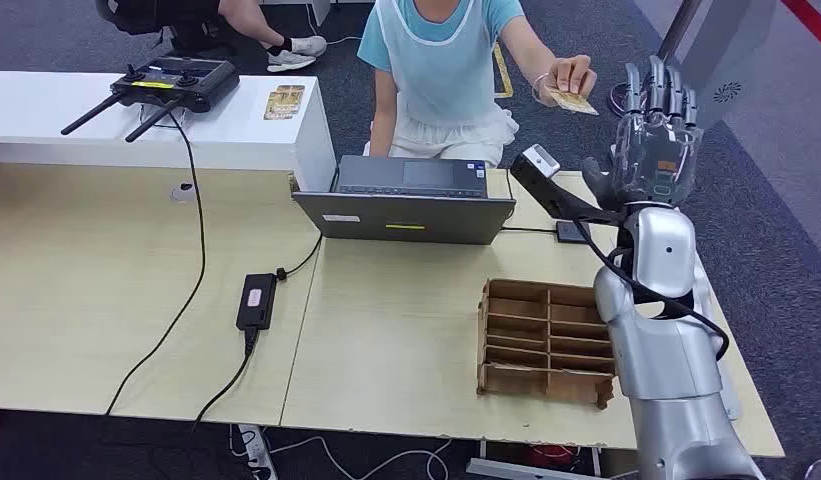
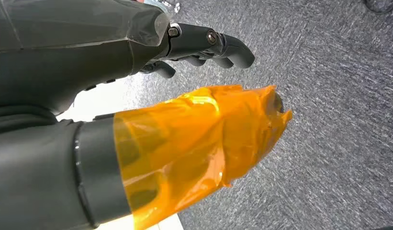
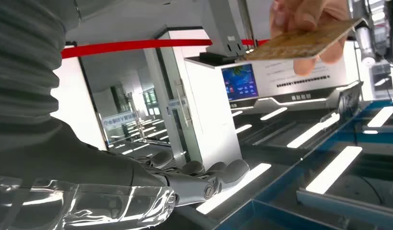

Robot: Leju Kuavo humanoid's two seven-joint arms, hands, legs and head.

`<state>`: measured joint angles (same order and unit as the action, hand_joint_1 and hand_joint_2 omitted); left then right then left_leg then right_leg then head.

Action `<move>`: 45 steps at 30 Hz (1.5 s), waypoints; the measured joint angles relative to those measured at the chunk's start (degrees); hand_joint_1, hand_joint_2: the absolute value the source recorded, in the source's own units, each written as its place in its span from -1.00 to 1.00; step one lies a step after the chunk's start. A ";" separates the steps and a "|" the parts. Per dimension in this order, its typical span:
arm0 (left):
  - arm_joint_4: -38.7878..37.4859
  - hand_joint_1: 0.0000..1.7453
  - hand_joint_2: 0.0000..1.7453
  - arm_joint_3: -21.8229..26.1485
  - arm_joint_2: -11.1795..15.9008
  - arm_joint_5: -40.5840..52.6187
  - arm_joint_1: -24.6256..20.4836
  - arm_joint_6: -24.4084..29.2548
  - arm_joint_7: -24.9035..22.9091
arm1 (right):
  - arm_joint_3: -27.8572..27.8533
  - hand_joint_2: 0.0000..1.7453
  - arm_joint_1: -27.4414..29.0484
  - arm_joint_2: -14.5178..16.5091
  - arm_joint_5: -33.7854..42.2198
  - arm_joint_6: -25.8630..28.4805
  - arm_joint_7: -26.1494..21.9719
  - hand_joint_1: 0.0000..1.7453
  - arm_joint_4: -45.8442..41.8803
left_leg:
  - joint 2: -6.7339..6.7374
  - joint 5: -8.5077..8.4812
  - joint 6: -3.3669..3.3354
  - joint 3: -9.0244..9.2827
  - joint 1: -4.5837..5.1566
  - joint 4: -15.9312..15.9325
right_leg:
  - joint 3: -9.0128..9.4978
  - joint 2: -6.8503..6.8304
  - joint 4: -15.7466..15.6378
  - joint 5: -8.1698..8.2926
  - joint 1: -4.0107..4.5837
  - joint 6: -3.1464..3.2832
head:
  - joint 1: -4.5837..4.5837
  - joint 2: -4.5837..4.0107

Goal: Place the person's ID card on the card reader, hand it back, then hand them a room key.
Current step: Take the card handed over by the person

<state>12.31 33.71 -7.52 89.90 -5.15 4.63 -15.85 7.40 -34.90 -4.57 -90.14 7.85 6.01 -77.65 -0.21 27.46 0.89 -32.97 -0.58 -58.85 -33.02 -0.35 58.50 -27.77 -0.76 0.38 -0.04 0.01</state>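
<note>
Grey carpet surrounds a pale wooden tabletop (image 1: 406,330), with a person in a light blue top seated at its far side, toward 12 o'clock from the robot. The ID card (image 1: 571,101) is off the tabletop, pinched in the person's hand (image 1: 566,75) above the far right corner. Its long axis runs roughly level, one end toward 3 o'clock and slightly down, aimed at the right hand (image 1: 654,150). That hand is raised at the card's 3 o'clock, near it but apart, fingers upright and spread, holding nothing.

From the right wrist the card (image 3: 304,40) appears almost edge-on between the person's fingertips (image 3: 304,14), its patterned tan face showing, with ceiling lights and a kiosk screen behind; the robot's fingers (image 3: 208,179) lie loosely extended and bare.

The left wrist view shows the left hand (image 2: 175,120) hanging over carpet, thumb wrapped in orange film, dark fingers extended, holding nothing.

A black card reader (image 1: 546,180) lies flat on the tabletop at the card's 6 o'clock. A laptop (image 1: 406,205) sits at 9 o'clock of the reader, and a brown divided cardboard tray (image 1: 541,340) lies nearer the robot. A remote controller (image 1: 166,85) rests on a white counter at 10 o'clock.
</note>
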 joint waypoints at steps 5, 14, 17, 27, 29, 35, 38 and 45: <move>0.00 -1.00 -1.00 -0.13 0.01 0.00 0.00 0.00 0.25 | 1.28 1.00 -1.16 -1.33 0.00 -0.79 2.30 -1.00 3.99 | -0.01 0.00 0.00 -0.01 0.00 0.00 | 0.00 -0.02 0.00 0.00 0.00 0.00 | 0.00 0.00; 0.00 -1.00 -1.00 -0.28 0.01 -0.01 0.00 -0.02 0.44 | 2.44 1.00 -3.03 -2.44 -0.01 -0.65 2.95 -0.86 8.34 | 0.00 0.00 0.00 -0.01 0.00 0.00 | 0.00 -0.01 0.00 0.00 0.00 0.00 | 0.00 0.00; 0.00 -1.00 -1.00 -0.36 0.00 0.00 0.00 -0.21 0.44 | 2.36 1.00 -3.33 -2.45 -0.01 -0.54 2.86 0.06 9.03 | -0.01 0.00 0.00 -0.01 0.00 0.00 | 0.00 -0.01 0.00 0.00 0.00 0.00 | 0.00 0.00; 0.00 -1.00 -1.00 -0.43 0.00 0.00 -0.02 -0.33 0.44 | 0.51 1.00 -3.57 -2.10 -0.02 -0.02 1.52 0.96 9.59 | -0.01 0.00 0.00 -0.01 0.00 0.00 | 0.00 -0.01 0.00 0.00 0.00 0.00 | 0.00 0.00; 0.00 -1.00 -1.00 -0.43 0.00 0.00 -0.02 -0.33 0.44 | 0.07 1.00 -3.58 -1.86 -0.02 -0.03 1.26 0.95 9.59 | -0.01 0.00 0.00 -0.01 0.00 0.00 | 0.00 -0.01 0.00 0.00 0.00 0.00 | 0.00 0.01; 0.00 -1.00 -1.00 -0.43 -0.02 -0.09 -0.04 -0.28 0.55 | -0.50 1.00 -3.64 -1.39 -0.02 0.08 0.51 0.98 9.60 | -0.01 0.00 0.00 -0.01 0.00 0.00 | 0.00 -0.01 0.01 0.00 0.00 0.00 | 0.00 -0.01; 0.00 -1.00 -1.00 -0.43 -0.02 -0.13 -0.05 -0.26 0.56 | -0.80 1.00 -3.64 -1.06 0.00 0.24 0.22 1.00 9.61 | -0.01 0.00 0.00 -0.01 0.00 0.00 | 0.00 -0.02 0.01 0.00 0.00 0.00 | 0.00 0.00; 0.00 -1.00 -1.00 -0.43 -0.16 -0.02 -0.04 -0.18 0.56 | -3.91 1.00 -2.88 0.97 2.25 2.46 -2.18 1.00 7.61 | -0.02 0.00 0.00 -0.02 0.00 0.00 | -0.01 -0.02 0.00 0.00 0.00 0.00 | 0.00 0.00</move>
<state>12.31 33.29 -7.68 89.88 -5.19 4.45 -15.29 3.49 -37.78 -3.60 -87.89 10.31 3.83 -70.04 -0.23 27.46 0.89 -32.99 -0.58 -58.85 -33.04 -0.37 58.51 -27.77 -0.76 0.38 -0.04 0.01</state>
